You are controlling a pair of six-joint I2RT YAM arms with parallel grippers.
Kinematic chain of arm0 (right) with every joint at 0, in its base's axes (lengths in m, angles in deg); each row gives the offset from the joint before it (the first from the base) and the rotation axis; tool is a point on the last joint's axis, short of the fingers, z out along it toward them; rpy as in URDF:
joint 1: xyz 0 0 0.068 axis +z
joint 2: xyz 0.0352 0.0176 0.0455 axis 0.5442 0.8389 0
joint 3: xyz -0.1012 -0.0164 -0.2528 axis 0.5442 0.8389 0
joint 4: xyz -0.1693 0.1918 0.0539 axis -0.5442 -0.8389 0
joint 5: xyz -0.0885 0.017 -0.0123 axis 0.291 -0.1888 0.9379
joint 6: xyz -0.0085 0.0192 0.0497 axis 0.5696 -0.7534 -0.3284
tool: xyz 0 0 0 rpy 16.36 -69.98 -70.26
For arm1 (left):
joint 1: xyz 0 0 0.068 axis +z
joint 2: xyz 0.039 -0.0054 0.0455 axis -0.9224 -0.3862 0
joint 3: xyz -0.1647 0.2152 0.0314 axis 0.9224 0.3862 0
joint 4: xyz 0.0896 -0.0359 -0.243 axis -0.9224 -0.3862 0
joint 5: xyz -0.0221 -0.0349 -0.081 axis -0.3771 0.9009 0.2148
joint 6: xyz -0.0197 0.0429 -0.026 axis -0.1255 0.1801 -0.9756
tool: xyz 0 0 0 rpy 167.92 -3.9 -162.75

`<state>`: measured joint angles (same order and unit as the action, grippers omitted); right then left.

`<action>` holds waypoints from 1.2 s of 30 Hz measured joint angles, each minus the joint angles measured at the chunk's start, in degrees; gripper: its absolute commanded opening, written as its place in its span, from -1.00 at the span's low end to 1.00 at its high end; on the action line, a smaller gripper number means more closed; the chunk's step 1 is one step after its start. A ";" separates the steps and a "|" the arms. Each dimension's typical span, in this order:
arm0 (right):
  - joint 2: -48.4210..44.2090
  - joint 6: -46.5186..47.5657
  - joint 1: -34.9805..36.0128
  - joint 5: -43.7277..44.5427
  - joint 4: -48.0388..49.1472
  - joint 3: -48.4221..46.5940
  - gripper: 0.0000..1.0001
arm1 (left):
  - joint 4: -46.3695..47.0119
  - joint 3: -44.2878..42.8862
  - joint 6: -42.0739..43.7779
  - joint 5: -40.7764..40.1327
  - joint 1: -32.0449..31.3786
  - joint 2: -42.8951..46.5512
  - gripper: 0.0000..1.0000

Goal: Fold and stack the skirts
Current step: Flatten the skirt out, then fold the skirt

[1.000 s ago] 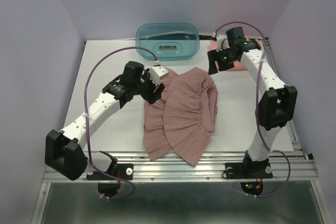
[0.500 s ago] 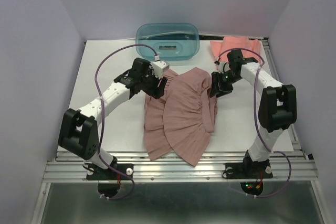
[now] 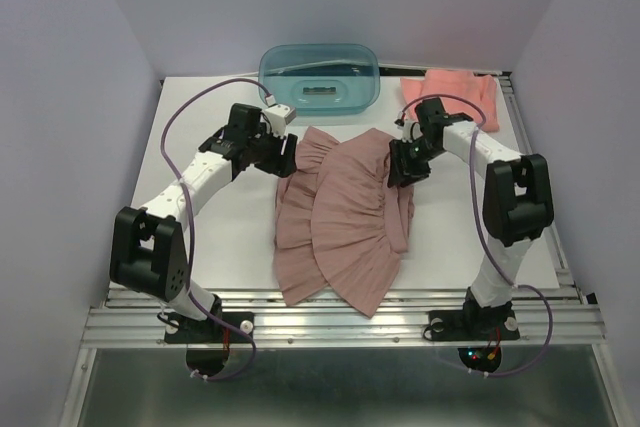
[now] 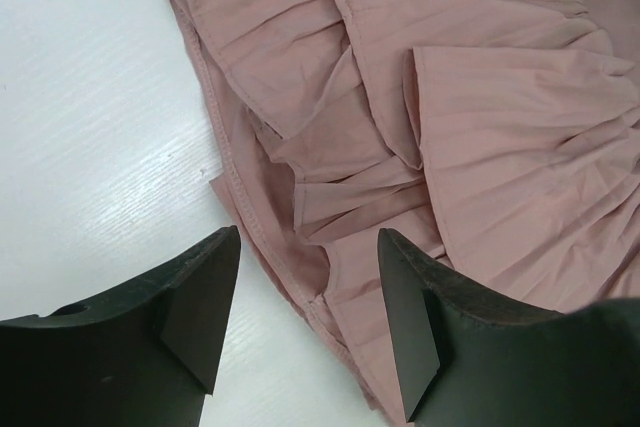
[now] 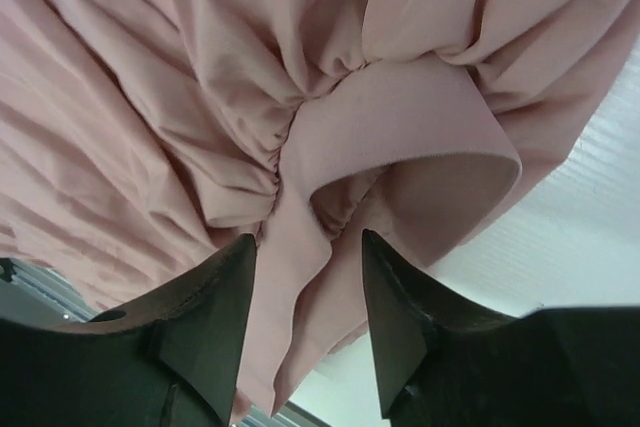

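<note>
The mauve-pink pleated skirt (image 3: 345, 217) lies folded in the middle of the table. My left gripper (image 3: 284, 159) hovers at its upper left corner. In the left wrist view it (image 4: 305, 292) is open, and the skirt's hem edge (image 4: 300, 277) lies between its fingers. My right gripper (image 3: 401, 169) is at the skirt's upper right corner. In the right wrist view it (image 5: 308, 292) is open, with the waistband fold (image 5: 400, 137) between and just ahead of its fingers. The coral-salmon skirt (image 3: 455, 92) lies at the back right.
A translucent teal tub (image 3: 319, 80) stands at the back middle, just behind the skirt and between both grippers. The table's metal front rail (image 3: 340, 312) runs below the skirt's lower hem. Lilac walls close in left, right and back.
My right gripper came down from over the coral skirt to the mauve skirt's upper right corner. My left gripper came down a little over the skirt's upper left corner.
</note>
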<state>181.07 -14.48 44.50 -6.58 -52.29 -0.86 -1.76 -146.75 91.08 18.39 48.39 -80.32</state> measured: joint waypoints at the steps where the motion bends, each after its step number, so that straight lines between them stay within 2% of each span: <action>1: 0.57 -0.13 0.24 0.42 0.31 0.00 -0.06 | 0.02 0.00 -0.09 0.13 0.00 0.00 0.37; 3: 2.01 -0.44 0.61 1.16 0.90 0.00 -0.19 | 0.07 0.00 -0.26 0.35 0.00 0.00 0.37; 5: 3.37 -0.72 0.85 1.64 1.16 0.00 -0.48 | 0.17 0.00 -0.31 0.48 0.00 0.00 0.37; 6: 3.87 -0.85 0.90 1.75 1.18 0.00 -0.77 | 0.24 0.00 -0.31 0.57 0.00 0.00 0.37; 8: 4.11 -1.38 0.90 1.40 0.96 -0.11 -0.98 | 0.39 0.00 -0.31 0.57 0.00 0.00 0.37; 15: 1.79 -1.38 0.90 -0.66 -0.72 -1.36 -0.99 | 0.37 0.00 -0.55 0.57 0.00 0.26 0.37; 21: -12.24 0.90 -0.02 1.01 -2.69 3.85 -0.99 | 0.35 0.00 -0.50 0.57 0.00 1.07 0.37; 23: -13.57 2.29 -1.53 2.10 -3.13 6.19 -0.99 | 0.11 0.00 -0.28 0.55 0.00 1.07 0.37; 28: -5.84 3.52 -5.31 6.27 -2.27 10.71 -0.99 | -0.50 -0.11 0.63 0.52 0.00 0.55 0.37; 33: -0.15 3.54 -5.57 8.61 -1.60 11.93 -0.99 | -1.46 -0.85 1.62 0.24 0.00 -1.27 0.37; 36: -0.17 3.54 -5.46 9.09 -1.49 11.76 -0.86 | -1.73 -0.85 2.27 0.11 -0.04 -1.62 0.38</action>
<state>180.89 -10.93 39.04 2.51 -53.78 10.90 -3.49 -147.60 93.35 18.49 48.35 -81.94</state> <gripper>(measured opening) 0.020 0.684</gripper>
